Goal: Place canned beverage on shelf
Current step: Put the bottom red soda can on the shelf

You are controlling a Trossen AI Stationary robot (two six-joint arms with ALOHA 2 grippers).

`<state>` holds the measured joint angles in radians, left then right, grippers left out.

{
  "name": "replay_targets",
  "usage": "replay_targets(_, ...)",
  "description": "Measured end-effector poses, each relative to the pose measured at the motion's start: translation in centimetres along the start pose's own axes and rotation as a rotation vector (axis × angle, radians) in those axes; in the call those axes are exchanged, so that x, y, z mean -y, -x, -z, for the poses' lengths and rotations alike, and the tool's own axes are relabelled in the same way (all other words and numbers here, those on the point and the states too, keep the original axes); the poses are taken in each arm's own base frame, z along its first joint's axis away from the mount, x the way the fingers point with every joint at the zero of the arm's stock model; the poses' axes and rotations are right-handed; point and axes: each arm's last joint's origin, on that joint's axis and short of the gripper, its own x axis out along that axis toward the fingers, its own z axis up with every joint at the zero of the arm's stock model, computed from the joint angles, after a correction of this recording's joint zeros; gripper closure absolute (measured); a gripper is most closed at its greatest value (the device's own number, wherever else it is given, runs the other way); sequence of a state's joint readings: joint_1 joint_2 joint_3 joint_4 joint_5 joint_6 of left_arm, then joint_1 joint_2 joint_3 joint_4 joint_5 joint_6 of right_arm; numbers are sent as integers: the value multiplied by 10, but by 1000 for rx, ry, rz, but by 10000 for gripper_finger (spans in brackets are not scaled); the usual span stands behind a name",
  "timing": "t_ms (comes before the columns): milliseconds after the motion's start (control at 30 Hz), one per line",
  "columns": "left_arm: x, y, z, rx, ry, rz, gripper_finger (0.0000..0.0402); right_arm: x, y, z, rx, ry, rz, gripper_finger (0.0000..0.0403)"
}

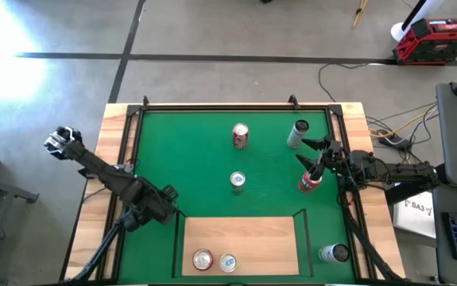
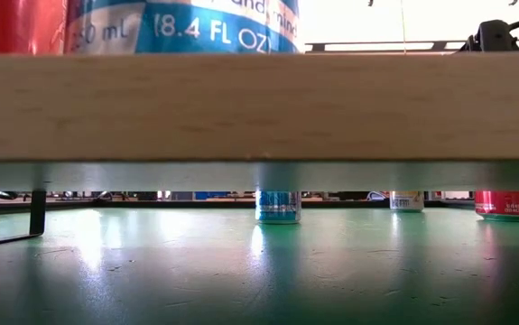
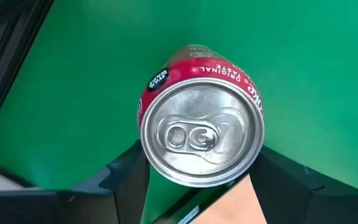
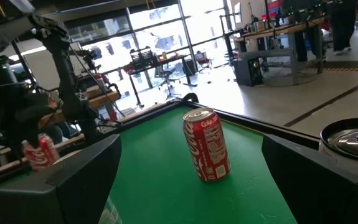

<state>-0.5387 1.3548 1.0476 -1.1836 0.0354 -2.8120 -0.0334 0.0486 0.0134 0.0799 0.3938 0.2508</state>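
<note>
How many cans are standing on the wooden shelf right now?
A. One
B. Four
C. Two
C: the high view shows a red can and a silver-blue can side by side on the shelf.

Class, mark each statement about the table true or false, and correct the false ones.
1. A red can and a blue can stand on the shelf. True.
2. The left gripper grips a red-sided can. True.
3. The right gripper grips a blue can. False: it is open and grips nothing.
4. Every can on the mat is red. False: the centre can is blue.
</note>
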Motion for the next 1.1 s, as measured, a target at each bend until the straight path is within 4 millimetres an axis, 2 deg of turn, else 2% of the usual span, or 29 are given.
replay_targets(467, 63, 5, -34, 28, -117, 44, 183, 0, 0, 0, 0, 0, 0, 22)
replay_targets(633, 89, 11, -39, 21, -183, 90, 209, 0, 0, 0, 0, 0, 0, 22)
replay_targets(900, 130, 11, -24, 46, -317, 56, 257, 0, 0, 0, 0, 0, 0, 22)
replay_targets(1100, 146, 21, -6, 54, -401, 29, 286, 0, 0, 0, 0, 0, 0, 22)
